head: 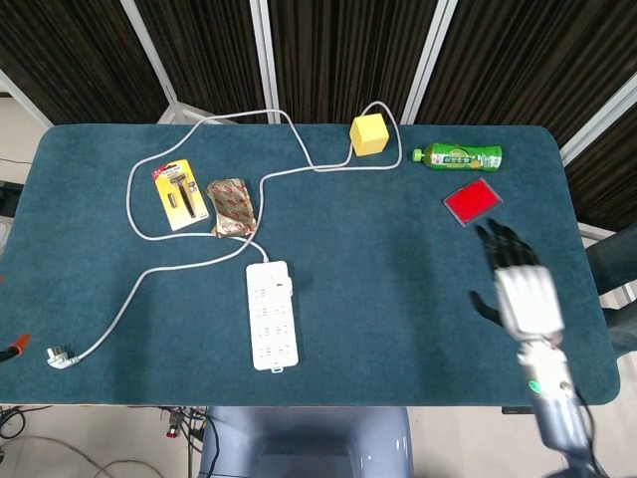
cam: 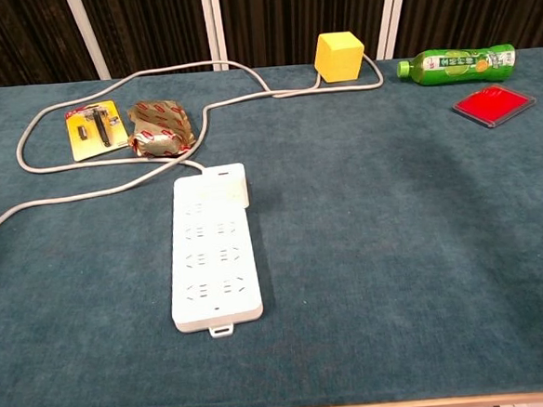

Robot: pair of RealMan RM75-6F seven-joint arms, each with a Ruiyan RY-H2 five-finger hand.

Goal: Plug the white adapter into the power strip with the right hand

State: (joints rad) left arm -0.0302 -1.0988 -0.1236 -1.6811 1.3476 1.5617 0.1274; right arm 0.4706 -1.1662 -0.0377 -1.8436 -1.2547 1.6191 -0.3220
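— Where do we find the white adapter (cam: 236, 185)?
— We see it seated at the far right corner of the power strip (cam: 214, 259), a small white block rising from the strip's top end. The strip lies flat on the blue surface (cam: 396, 251), a little left of the middle, its long side running toward us.

— And our right hand (head: 520, 289)?
— In the head view it hangs over the right side of the surface, well apart from the strip, fingers spread wide and holding nothing. The chest view does not catch it. We see only the fingertips of our left hand, at the left edge of the head view.

— What lies around the strip?
— Its grey cable (cam: 84, 187) runs off the far end, loops across the left and back of the surface, and ends in a plug (head: 62, 356) near the front left edge. Inside the loop we see a razor on a yellow card (cam: 94, 128) and, just beside it, a crinkled red-patterned packet (cam: 160, 127). At the back stands a yellow cube (cam: 339, 56), with a green bottle (cam: 456, 61) lying on its side to the right, and a flat red case (cam: 493, 105) nearer us than the bottle.
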